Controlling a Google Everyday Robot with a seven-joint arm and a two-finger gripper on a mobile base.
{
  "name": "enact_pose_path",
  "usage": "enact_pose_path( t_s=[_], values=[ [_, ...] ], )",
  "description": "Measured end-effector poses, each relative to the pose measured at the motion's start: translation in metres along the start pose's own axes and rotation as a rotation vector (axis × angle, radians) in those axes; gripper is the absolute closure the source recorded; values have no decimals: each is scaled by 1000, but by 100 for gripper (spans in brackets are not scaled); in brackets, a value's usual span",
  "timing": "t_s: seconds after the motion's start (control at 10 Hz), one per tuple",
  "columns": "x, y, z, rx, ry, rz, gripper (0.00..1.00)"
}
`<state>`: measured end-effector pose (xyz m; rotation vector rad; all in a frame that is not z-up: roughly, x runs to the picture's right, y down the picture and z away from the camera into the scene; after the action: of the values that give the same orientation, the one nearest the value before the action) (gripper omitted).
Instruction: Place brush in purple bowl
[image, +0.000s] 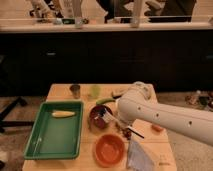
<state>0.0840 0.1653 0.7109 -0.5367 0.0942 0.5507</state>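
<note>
1. The white arm (165, 116) reaches in from the right across the wooden bench (60, 92), its wide end hanging over the middle of the bench.
2. The hand (111, 118) sits at the arm's left end, right over the right rim of the purple bowl (97, 118).
3. Its fingers are closed. What looks like the brush (106, 115) shows as a pale head at the fingertips, over the bowl; the grip itself is too blurred to make out.
4. A thin dark stick (135, 133) pokes out below the arm, to the right of the bowl. I cannot tell whether it belongs to the brush.
5. The orange bowl (109, 149) stands just in front of the purple one, near the bench's front edge.
6. A green tray (40, 146) fills the left side, with a pale yellow thing (63, 114) lying in its far part.
7. A metal cup (75, 91) and a green cup (95, 91) stand side by side at the back.
8. A crumpled grey cloth (139, 157) lies at the front right.
</note>
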Motion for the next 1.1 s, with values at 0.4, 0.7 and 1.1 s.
enact_pose_path(
  t_s=[0.4,0.7,1.1],
  values=[
    [-23,0,2,-2,4,2,100],
    [-23,-1,2,-1,4,3,100],
    [-22,-1,2,-1,2,6,100]
  ],
)
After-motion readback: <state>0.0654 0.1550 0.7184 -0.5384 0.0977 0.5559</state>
